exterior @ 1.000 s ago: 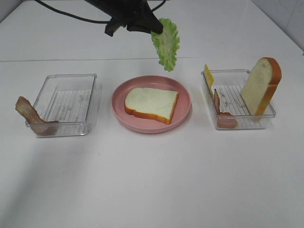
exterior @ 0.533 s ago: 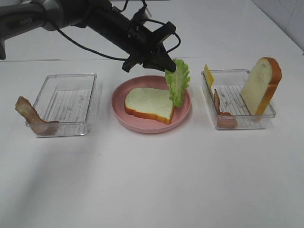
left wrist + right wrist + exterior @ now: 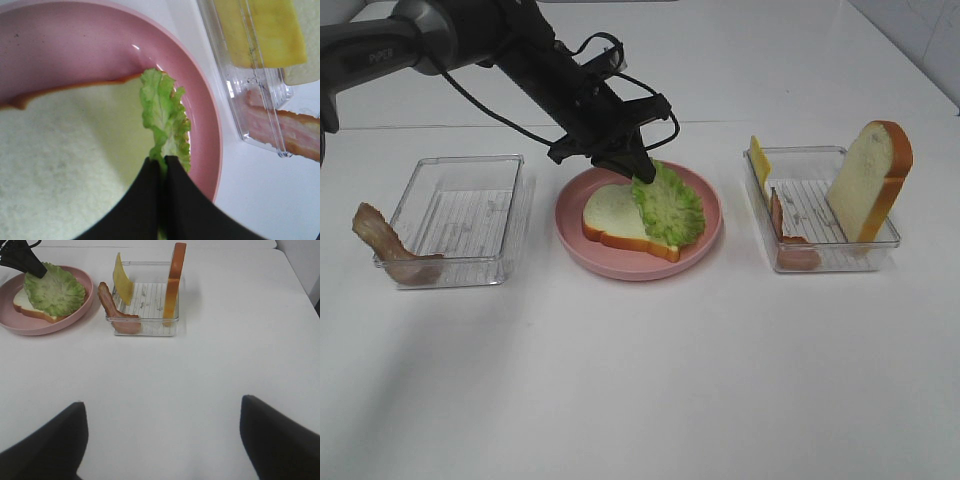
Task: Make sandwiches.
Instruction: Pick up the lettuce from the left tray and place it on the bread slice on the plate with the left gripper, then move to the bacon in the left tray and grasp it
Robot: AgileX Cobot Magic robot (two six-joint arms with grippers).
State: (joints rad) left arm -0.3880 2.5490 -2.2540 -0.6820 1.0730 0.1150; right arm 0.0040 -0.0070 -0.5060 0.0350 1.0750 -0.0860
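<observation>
Green ruffled lettuce (image 3: 669, 205) lies across the right half of the bread slice (image 3: 610, 215), which sits flat on the pink plate (image 3: 632, 270). The left gripper (image 3: 642, 176) has its black jaws pinched tight on the leaf's far edge. Off to the right, a clear tray (image 3: 820, 262) holds a second bread slice (image 3: 868, 180) propped upright, yellow cheese (image 3: 759, 160) leaning at its far-left corner and bacon (image 3: 782, 228) slumped along its left wall. The left tray (image 3: 460, 210) has a bacon strip (image 3: 380, 238) hanging over its near-left corner. The right gripper (image 3: 160, 402) hangs wide open above the white table (image 3: 640, 380), holding nothing.
</observation>
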